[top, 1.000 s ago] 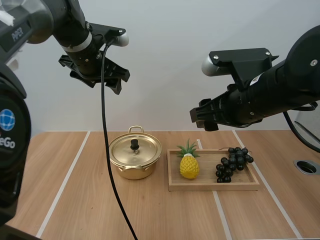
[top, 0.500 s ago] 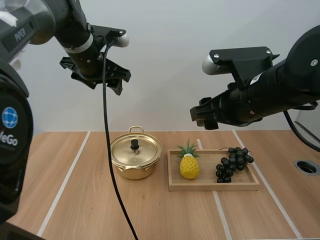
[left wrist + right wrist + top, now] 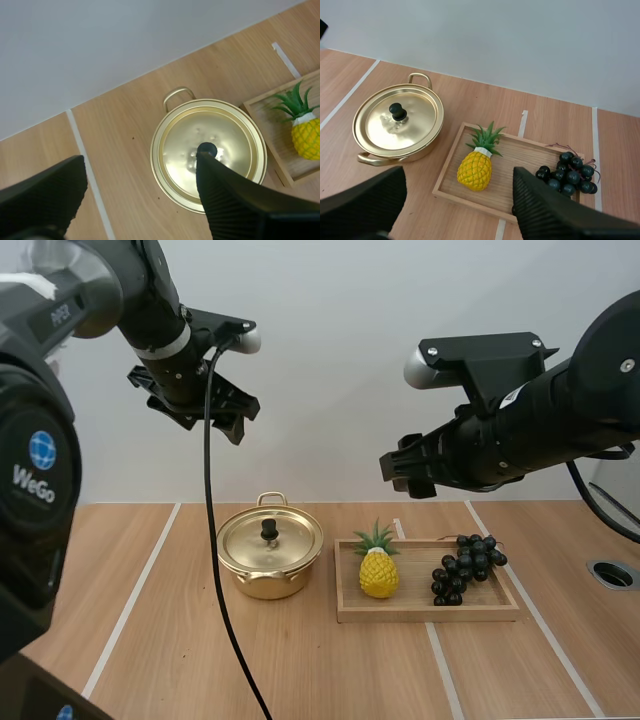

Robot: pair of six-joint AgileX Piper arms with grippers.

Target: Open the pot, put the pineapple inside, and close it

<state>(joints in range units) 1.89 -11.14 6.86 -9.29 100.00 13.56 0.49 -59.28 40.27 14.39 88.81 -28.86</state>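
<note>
A gold pot (image 3: 270, 552) with its lid on and a black knob (image 3: 268, 530) stands left of a wooden tray (image 3: 428, 608). On the tray lie a yellow pineapple (image 3: 378, 570) and dark grapes (image 3: 465, 568). My left gripper (image 3: 195, 415) hangs open high above the pot; in the left wrist view its right finger reaches over the lid (image 3: 220, 130), with the pineapple (image 3: 305, 135) off to the side. My right gripper (image 3: 398, 476) is open, high over the tray. In the right wrist view the gripper (image 3: 459, 175) stands wide over the pineapple (image 3: 476, 167), between the pot (image 3: 397, 122) and the grapes (image 3: 570, 172).
White lines run across the wooden table. A round hole (image 3: 612, 573) sits in the tabletop at the far right. Bare table lies in front of the pot and the tray.
My left gripper has shifted slightly right and down above the pot. The right arm, pot, pineapple and grapes have not moved.
</note>
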